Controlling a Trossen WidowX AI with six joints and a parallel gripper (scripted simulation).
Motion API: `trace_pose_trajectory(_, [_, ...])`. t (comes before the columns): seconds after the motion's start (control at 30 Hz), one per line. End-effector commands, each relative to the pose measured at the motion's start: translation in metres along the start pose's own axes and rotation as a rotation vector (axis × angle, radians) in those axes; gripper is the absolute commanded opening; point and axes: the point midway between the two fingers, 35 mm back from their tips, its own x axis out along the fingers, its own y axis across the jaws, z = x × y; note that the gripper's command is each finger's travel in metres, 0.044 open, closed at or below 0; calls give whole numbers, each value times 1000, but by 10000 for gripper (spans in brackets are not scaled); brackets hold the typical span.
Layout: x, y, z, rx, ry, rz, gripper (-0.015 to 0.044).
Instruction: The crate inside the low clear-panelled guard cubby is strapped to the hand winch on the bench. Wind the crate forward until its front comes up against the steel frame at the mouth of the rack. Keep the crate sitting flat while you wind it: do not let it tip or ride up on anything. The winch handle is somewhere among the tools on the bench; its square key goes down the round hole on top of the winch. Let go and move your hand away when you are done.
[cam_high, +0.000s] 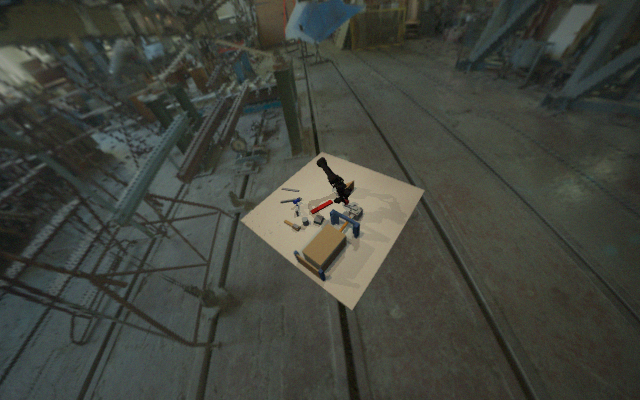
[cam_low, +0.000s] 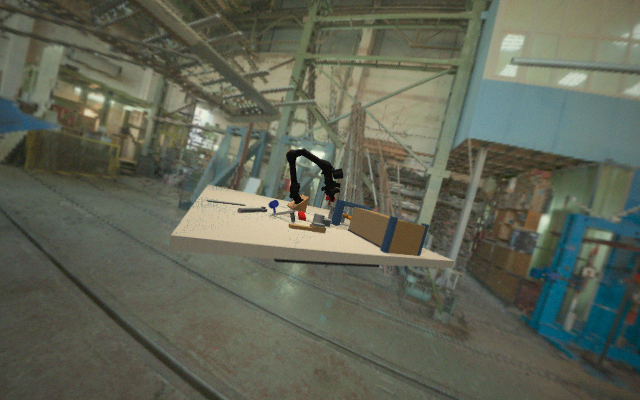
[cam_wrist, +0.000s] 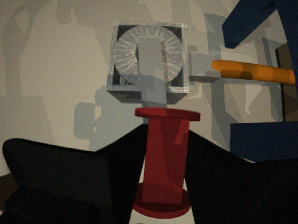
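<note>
My gripper (cam_wrist: 162, 131) (cam_high: 342, 199) (cam_low: 330, 196) is shut on the red grip of the winch handle (cam_wrist: 165, 143). The handle's grey arm (cam_wrist: 152, 63) lies across the top of the grey winch (cam_wrist: 178, 63) (cam_high: 354, 211), right below me. An orange strap (cam_wrist: 253, 71) runs from the winch through the blue steel frame (cam_wrist: 266, 10) (cam_high: 345, 220) (cam_low: 340, 210). The tan crate (cam_high: 325, 245) (cam_low: 387, 230) sits flat behind that frame, its front a little short of it.
A red bar (cam_high: 322, 206) lies beside the winch. A blue screwdriver (cam_high: 295, 201), a grey rod (cam_high: 290, 190), a wooden-handled tool (cam_high: 291, 225), a grey cylinder (cam_high: 305, 220) and a dark block (cam_high: 318, 219) lie to the left. A second blue bar (cam_high: 310, 265) stands behind the crate.
</note>
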Motion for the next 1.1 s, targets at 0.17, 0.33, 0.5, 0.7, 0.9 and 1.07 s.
trace_pose_trajectory(0.17, [5, -22, 4, 16, 2, -27, 0])
trace_pose_trajectory(0.33, [6, -28, 7, 16, 2, -27, 0])
trace_pose_trajectory(0.5, [7, -34, 9, 16, 2, -28, 0])
trace_pose_trajectory(0.7, [9, -41, 13, 16, 2, -28, 0])
trace_pose_trajectory(0.9, [11, -47, 18, 17, 2, -29, 0])
trace_pose_trajectory(1.07, [13, -53, 22, 17, 1, -29, 0])
